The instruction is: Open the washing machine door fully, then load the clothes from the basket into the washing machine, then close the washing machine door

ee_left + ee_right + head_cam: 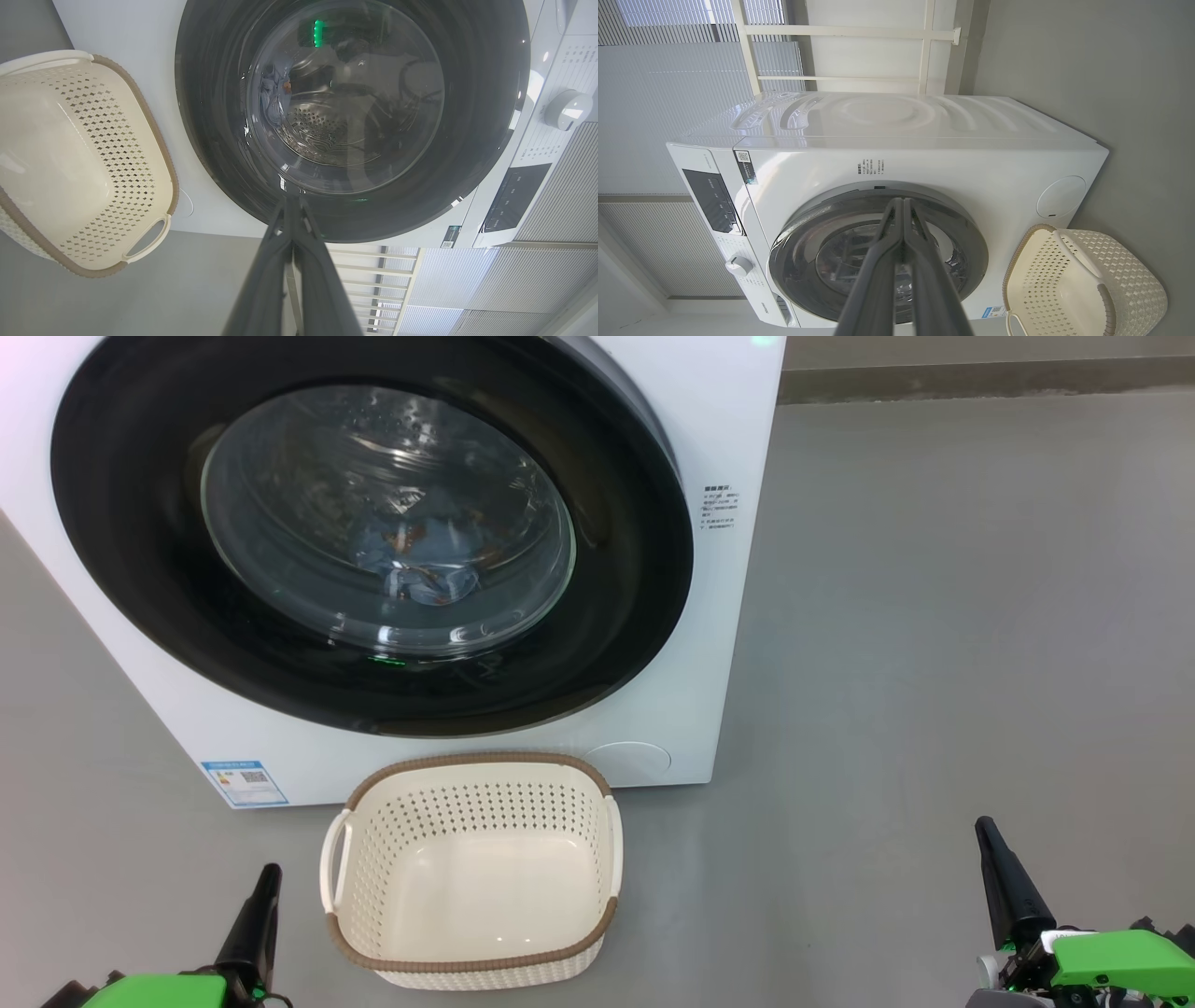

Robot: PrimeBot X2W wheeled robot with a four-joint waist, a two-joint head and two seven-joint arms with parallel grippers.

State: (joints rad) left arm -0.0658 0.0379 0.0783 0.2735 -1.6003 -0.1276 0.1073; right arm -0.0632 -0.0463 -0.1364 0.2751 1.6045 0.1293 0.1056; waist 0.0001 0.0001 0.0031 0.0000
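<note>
The washing machine door (373,532) is closed on the clothes (415,581), basket (471,759) empty, left gripper (268,882) and right gripper (987,838) fingers pressed together, holding nothing.

A smooth grey floor (934,616) is bordered by a darker skirting strip (980,378). Pale ribbed blinds (668,93) and a white frame (850,31) are brightly lit.

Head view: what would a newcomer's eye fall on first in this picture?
The big round black door of the white washer takes up the upper left; it is closed, and blue clothes show behind its glass. Just in front of it, on the grey floor, stands the cream basket, empty.
</note>
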